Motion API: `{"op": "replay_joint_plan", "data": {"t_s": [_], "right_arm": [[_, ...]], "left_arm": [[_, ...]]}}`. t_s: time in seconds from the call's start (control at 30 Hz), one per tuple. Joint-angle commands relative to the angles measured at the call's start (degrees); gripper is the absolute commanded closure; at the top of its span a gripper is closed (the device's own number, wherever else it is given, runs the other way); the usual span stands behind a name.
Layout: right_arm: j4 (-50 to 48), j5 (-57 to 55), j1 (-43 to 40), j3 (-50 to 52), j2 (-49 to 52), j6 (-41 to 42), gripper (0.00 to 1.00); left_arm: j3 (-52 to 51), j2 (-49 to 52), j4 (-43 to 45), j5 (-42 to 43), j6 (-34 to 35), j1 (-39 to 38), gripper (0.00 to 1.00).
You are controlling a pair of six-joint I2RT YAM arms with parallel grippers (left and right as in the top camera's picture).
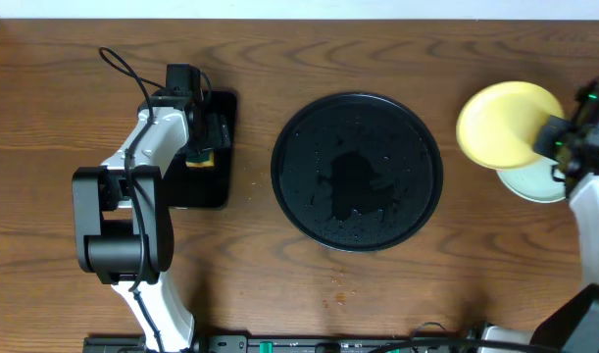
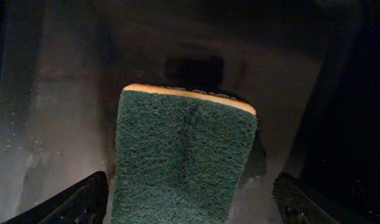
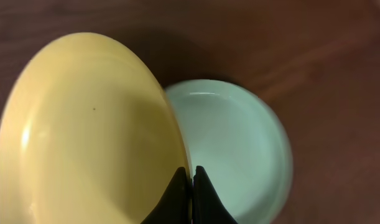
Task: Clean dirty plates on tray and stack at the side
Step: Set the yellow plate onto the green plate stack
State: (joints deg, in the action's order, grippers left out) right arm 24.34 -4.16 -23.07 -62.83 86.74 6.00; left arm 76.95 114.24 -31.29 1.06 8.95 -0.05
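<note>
The round black tray (image 1: 309, 147) sits mid-table, wet and with no plates on it. At the table's right side my right gripper (image 3: 193, 169) is shut on the rim of the pale yellow plate (image 3: 84, 137), which it holds tilted. Under it a pale mint plate (image 3: 239, 143) lies on the wood, partly covered by the yellow plate (image 1: 505, 123). From overhead the mint plate (image 1: 534, 184) shows below the right gripper (image 1: 557, 147). My left gripper (image 2: 193, 208) stands open astride a green sponge (image 2: 180, 162).
The sponge (image 1: 201, 159) lies on a small rectangular black tray (image 1: 216, 191) at the left, beneath the left arm. Small brown crumbs (image 1: 338, 279) dot the wood in front of the round tray.
</note>
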Motion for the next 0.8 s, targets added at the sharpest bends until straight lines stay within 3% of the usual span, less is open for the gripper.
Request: {"op": "replay_joint_plan", "data": {"t_s": [0.0,0.37,0.4,0.47,0.53,0.6,0.7,0.77], "right_arm": [[-0.8,1.5,-4.1,-0.6,2.6,2.2,0.99],[-3.2,1.5,-12.0,-0.6,10.1,3.9,0.99],[-3.3,1.5,-12.3,-0.6,10.1,3.8,0.94],[-3.8,2.7,-12.7,-0.6,10.1,3.8,0.58],[-4.1,5.1,-12.7,-0.6,10.0,3.8,0.36],[-4.2,7.8,-12.6,-0.6,10.0,3.8,0.26],[-4.2,15.4,-12.5,-0.9,9.3,3.8,0.2],[-4.2,21.0,-11.9,-1.1,8.1,3.8,0.01]], "left_arm": [[-0.2,-0.1,-0.1,-0.9,-0.4,0.3,0.15],[-0.2,-0.1,-0.1,-0.9,-0.4,0.3,0.15],[-0.2,-0.1,-0.1,-0.9,-0.4,0.3,0.15],[-0.2,-0.1,-0.1,-0.9,-0.4,0.3,0.15],[-0.2,-0.1,-0.1,-0.9,-0.4,0.3,0.15],[-0.2,-0.1,-0.1,-0.9,-0.4,0.3,0.15],[-0.2,-0.1,-0.1,-0.9,-0.4,0.3,0.15],[-0.2,-0.1,-0.1,-0.9,-0.4,0.3,0.15]]}}
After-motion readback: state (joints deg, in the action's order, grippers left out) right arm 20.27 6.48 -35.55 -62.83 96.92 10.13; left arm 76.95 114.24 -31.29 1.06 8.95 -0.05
